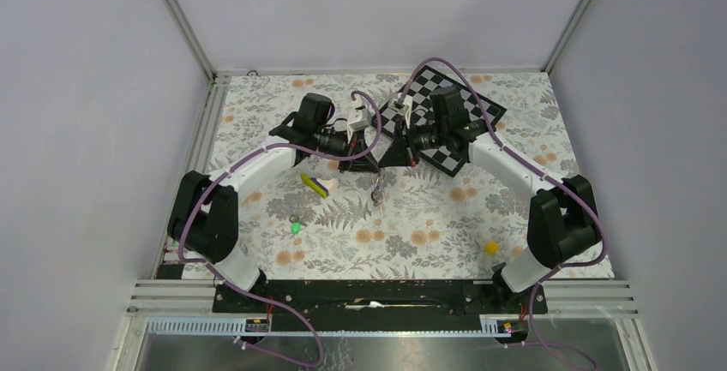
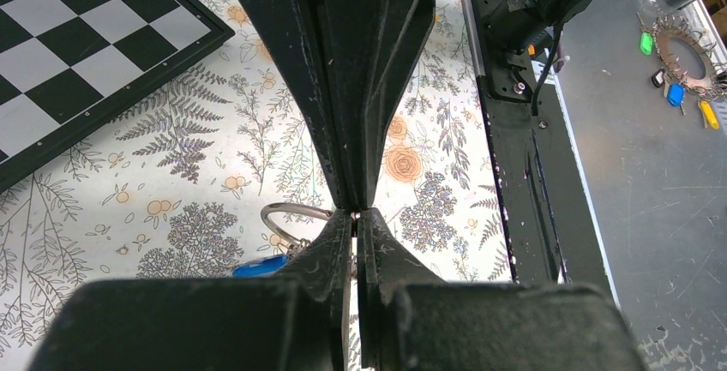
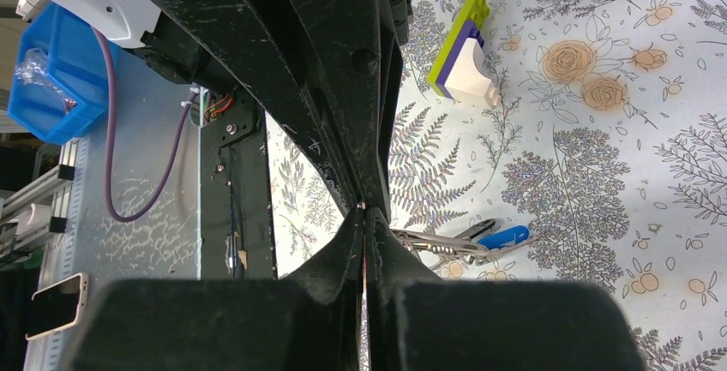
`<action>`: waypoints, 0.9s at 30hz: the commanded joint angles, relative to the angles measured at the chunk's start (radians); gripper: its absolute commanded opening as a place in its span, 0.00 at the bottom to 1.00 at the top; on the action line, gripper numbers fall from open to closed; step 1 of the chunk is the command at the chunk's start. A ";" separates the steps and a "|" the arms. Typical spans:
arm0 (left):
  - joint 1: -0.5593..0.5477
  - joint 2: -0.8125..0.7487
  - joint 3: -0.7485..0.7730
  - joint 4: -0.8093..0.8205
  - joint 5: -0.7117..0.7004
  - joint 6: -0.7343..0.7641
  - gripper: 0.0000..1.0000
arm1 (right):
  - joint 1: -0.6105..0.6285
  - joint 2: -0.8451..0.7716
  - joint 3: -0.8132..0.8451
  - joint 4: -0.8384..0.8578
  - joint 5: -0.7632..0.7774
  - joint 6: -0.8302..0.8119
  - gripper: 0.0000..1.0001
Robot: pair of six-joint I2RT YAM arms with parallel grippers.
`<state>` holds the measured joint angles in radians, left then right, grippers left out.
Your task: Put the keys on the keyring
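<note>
Both left gripper (image 2: 356, 214) and right gripper (image 3: 364, 210), tip to tip, pinch the ring (image 3: 437, 241); the loose green key (image 1: 296, 227) lies nearer my left arm (image 1: 257, 165).

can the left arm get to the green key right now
Probably, but not at once. The green key lies in the open on that arm's side, nothing over it. The left gripper is shut, seemingly on the keyring, so it would have to let go first.

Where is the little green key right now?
In the top view the green key lies on the flowery cloth on the left side, nearer the arm bases than the wedge block.
</note>
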<state>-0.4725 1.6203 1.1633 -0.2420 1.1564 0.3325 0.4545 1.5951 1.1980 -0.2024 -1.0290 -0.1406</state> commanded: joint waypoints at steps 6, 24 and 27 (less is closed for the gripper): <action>-0.005 0.004 0.029 0.052 0.033 0.002 0.00 | 0.022 -0.014 0.025 0.025 0.024 -0.005 0.00; 0.005 0.019 0.023 0.052 0.037 0.000 0.13 | 0.010 -0.023 0.010 0.042 0.055 0.004 0.00; 0.008 0.022 0.023 0.052 0.037 0.000 0.15 | 0.005 -0.022 0.009 0.046 0.055 0.007 0.00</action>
<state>-0.4702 1.6394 1.1633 -0.2272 1.1488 0.3317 0.4583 1.5955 1.1973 -0.1997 -0.9813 -0.1375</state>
